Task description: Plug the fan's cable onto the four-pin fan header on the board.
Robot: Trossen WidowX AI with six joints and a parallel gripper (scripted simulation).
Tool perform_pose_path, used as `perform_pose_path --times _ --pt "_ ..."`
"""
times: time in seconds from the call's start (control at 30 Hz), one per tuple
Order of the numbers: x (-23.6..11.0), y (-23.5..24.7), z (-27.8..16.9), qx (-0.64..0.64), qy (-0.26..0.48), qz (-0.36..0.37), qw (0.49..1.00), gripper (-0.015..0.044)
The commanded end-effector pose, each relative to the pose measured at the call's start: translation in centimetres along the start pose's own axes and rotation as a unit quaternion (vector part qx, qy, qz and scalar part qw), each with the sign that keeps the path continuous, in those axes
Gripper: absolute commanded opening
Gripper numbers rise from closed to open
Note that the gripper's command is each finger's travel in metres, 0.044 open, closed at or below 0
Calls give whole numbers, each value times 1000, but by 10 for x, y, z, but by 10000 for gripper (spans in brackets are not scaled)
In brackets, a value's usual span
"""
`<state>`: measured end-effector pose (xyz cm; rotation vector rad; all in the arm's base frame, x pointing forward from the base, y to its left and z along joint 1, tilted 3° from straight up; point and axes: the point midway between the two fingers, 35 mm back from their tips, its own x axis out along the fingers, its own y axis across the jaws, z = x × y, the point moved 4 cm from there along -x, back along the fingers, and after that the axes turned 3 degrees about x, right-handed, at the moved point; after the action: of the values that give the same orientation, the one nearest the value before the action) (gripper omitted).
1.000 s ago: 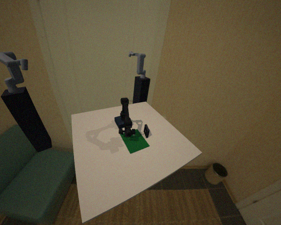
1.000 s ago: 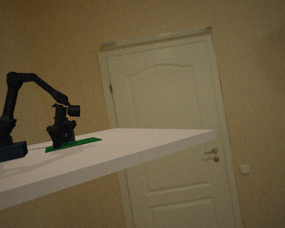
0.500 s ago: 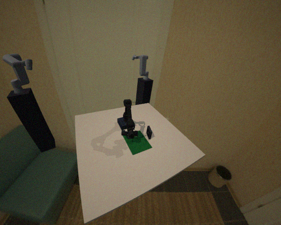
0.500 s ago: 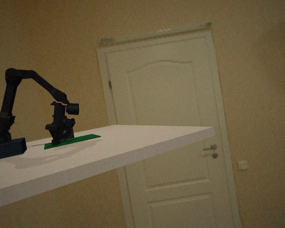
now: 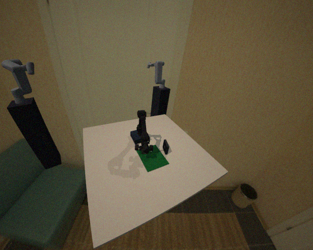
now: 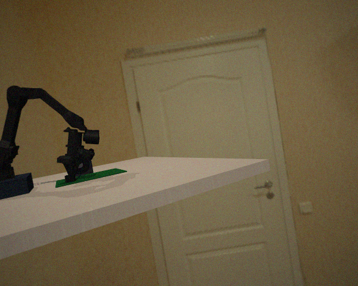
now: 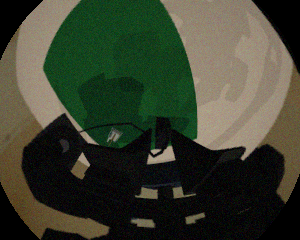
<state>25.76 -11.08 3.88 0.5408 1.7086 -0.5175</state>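
Observation:
The green board (image 5: pixel 154 162) (image 6: pixel 108 172) (image 7: pixel 124 47) lies flat on the white table (image 5: pixel 119 204) (image 6: pixel 173 178). The black fan (image 5: pixel 166 146) stands upright just off the board's right edge. My gripper (image 5: pixel 145 151) (image 6: pixel 70 177) (image 7: pixel 161 131) is down at the board's far end, with its fingers drawn in on the small dark fan plug (image 7: pixel 162 135). The plug sits at the board's edge. In the wrist view the small pale four-pin header (image 7: pixel 113 135) shows on the board a little left of the plug. A thin cable (image 6: pixel 45 183) runs along the table.
The arm's dark blue base block (image 5: pixel 134 136) (image 6: pixel 9 186) sits behind the board. Two grey camera arms stand on dark pillars (image 5: pixel 32 132) (image 5: pixel 159 100) beyond the table. A bin (image 5: pixel 244 195) and a green sofa (image 5: pixel 29 196) stand on the floor.

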Motion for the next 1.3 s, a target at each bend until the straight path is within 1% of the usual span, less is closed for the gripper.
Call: perform_pose_path --times 0.0,0.27,0.33,0.37,1.27 --pt "-1 0 0 0 0 0 1000 110" --pt "-1 0 0 0 0 0 1000 57" --pt "-3 0 0 0 0 0 1000 4" --pt "-5 0 0 0 0 0 1000 0" --pt "-88 -1 -20 -2 -1 1 1000 0"
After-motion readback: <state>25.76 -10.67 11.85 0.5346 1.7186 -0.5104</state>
